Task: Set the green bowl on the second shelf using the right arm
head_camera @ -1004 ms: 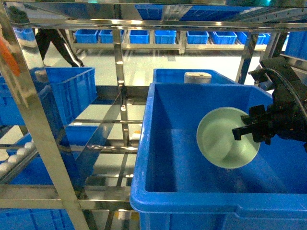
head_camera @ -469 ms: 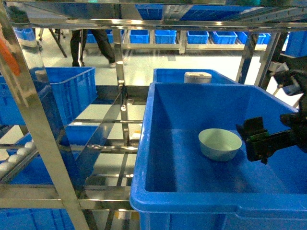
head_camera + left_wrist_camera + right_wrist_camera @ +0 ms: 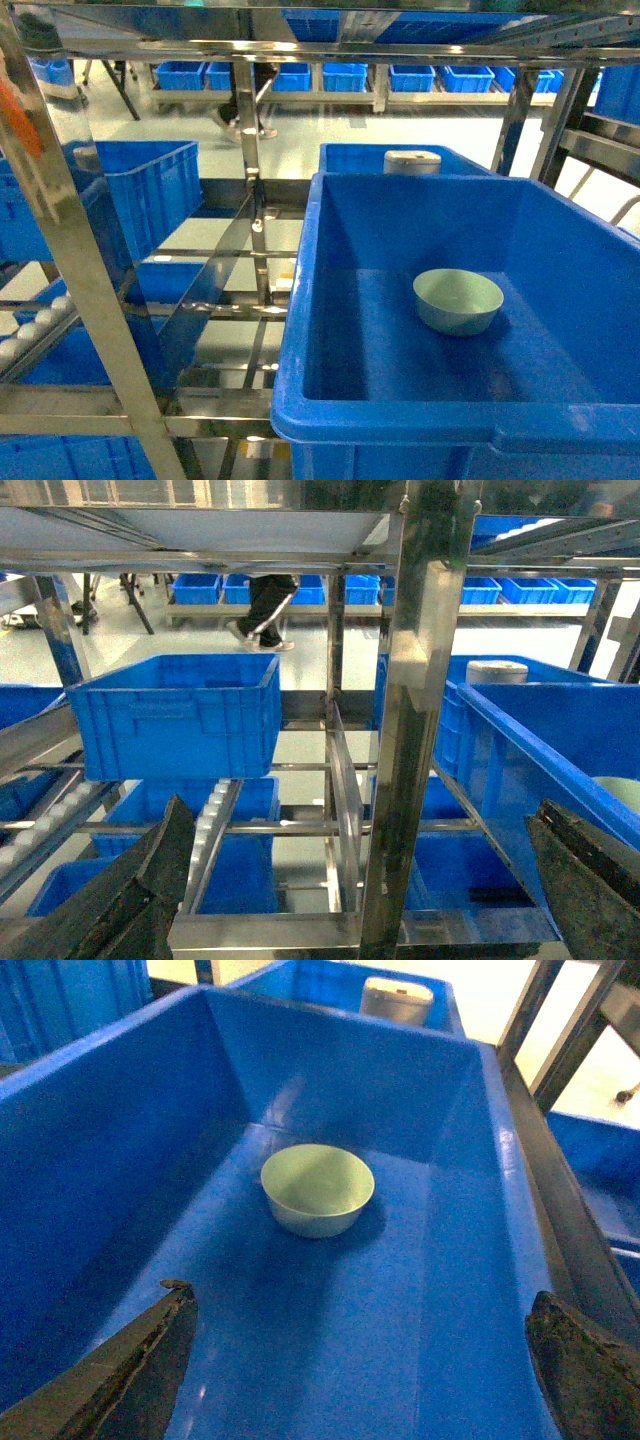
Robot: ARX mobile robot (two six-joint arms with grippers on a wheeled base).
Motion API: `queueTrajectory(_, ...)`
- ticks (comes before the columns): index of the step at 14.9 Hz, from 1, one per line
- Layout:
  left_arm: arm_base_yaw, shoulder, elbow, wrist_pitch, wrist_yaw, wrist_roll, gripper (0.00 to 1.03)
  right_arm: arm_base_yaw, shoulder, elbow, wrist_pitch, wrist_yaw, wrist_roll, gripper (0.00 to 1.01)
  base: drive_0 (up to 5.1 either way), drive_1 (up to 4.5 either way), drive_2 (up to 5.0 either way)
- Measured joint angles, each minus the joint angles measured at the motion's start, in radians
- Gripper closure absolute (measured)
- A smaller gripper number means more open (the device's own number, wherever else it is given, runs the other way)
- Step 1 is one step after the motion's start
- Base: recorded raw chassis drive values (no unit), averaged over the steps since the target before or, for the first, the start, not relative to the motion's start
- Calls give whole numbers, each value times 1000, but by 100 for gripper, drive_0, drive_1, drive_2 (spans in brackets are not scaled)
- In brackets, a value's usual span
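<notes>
The pale green bowl sits upright on the floor of the large deep blue crate that rests on the steel second shelf. In the right wrist view the green bowl lies ahead in the crate, well beyond my right gripper, which is open and empty with its fingers spread wide. My left gripper is open too, facing a steel upright of the rack. Neither gripper appears in the head view.
A second blue crate with a white cylinder stands behind the big one. More blue crates sit on the rack's left side and lower tiers. Steel uprights and roller rails frame the shelves. A person walks in the aisle behind.
About two seconds ago my right gripper held the tilted bowl above the crate. It let the bowl down upright on the crate floor, opened, and has since pulled back out of the head view.
</notes>
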Motion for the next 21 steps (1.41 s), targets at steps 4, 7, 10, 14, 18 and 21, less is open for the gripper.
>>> queueTrajectory(4, 0, 0, 0, 0, 0, 0, 5, -127, -495, -32, -390, -96, 14, 3, 0, 0, 0)
queueTrajectory(7, 0, 0, 0, 0, 0, 0, 5, -126, -540, -45, -408, -113, 11, 3, 0, 0, 0)
queueTrajectory(10, 0, 0, 0, -1, -1, 0, 5, -14, -605, -214, -38, 162, 104, 34, 0, 0, 0)
queueTrajectory(14, 0, 0, 0, 0, 0, 0, 5, 17, -721, -274, -85, 190, 126, 82, 0, 0, 0)
queueTrajectory(18, 0, 0, 0, -1, 0, 0, 5, 17, -824, -307, -151, 190, 130, 99, 0, 0, 0)
queueTrajectory(21, 0, 0, 0, -1, 0, 0, 5, 17, -903, -344, -180, 190, 129, 99, 0, 0, 0)
